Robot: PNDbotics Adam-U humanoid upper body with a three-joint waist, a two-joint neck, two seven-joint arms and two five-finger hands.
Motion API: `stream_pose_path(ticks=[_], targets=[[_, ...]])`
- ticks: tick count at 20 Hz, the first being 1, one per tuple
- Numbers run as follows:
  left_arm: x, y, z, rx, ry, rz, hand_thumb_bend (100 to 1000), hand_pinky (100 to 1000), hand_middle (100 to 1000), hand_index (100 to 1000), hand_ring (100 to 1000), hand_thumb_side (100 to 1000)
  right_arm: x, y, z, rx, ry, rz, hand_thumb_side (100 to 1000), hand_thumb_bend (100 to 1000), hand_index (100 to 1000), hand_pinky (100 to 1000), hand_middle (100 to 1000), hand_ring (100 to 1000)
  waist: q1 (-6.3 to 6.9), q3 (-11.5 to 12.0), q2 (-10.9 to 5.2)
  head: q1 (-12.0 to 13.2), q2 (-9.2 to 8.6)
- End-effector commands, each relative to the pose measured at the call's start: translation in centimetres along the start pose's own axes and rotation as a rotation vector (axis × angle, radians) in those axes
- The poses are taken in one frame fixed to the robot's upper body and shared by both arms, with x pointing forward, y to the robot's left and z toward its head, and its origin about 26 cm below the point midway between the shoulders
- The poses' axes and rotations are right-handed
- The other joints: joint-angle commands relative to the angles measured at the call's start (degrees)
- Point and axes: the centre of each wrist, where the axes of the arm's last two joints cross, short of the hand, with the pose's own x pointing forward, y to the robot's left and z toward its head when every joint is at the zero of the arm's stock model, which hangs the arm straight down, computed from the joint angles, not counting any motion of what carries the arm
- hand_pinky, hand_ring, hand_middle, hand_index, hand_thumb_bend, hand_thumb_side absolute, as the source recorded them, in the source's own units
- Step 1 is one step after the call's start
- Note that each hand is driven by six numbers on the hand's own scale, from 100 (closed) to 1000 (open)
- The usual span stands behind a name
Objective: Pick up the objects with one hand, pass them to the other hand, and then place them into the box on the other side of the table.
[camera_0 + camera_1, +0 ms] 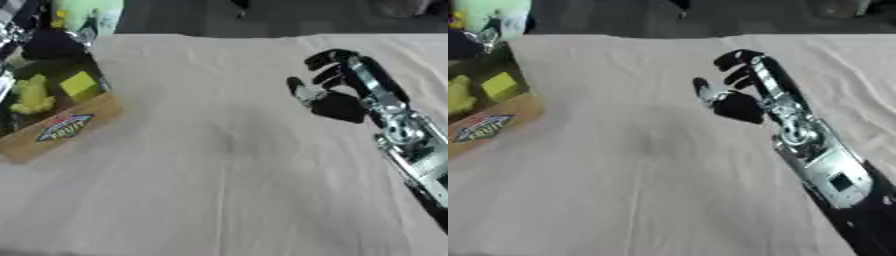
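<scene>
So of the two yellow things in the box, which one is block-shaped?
The yellow cube, on the right inside the cardboard box. The other yellow item, to its left, is taller, rounded and lumpy.

- right hand (337, 95): black fingers, black palm pad, silver metal strip along the back
- wrist (401, 127): bare silver joint, round fittings
- forearm (826, 167): silver-grey casing with a small dark rectangular window, black below toward the elbow

"FRUIT" label on box (66, 131)
</scene>
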Motion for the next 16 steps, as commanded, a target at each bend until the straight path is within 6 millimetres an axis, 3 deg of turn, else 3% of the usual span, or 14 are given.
stream_pose_path(ticks=[1, 10, 16], targets=[[-1.6, 2.4, -0.6, 0.119, 0.064, -0.046, 100, 405, 244, 398, 441, 100, 0.4, -2.2, 0.0, -0.111, -0.014, 0.009, 385, 298, 739, 694, 687, 668, -0.02, 0.1, -1.33, 3.0, -0.72], [-6.8, 2.3, -2.3, 0.241, 0.298, -0.144, 133, 424, 256, 403, 453, 100, -0.3, -4.8, 0.3, -0.338, 0.027, 0.025, 309, 322, 730, 687, 671, 659, -0.12, -0.1, -1.31, 9.0, -1.59], [-9.9, 1.3, -3.6, 0.257, 0.451, -0.195, 167, 439, 267, 414, 464, 100, -0.4, -5.3, 0.6, -0.43, 0.028, 0.013, 300, 327, 724, 681, 661, 651, -0.12, -0.4, -1.16, 9.7, -1.58]])
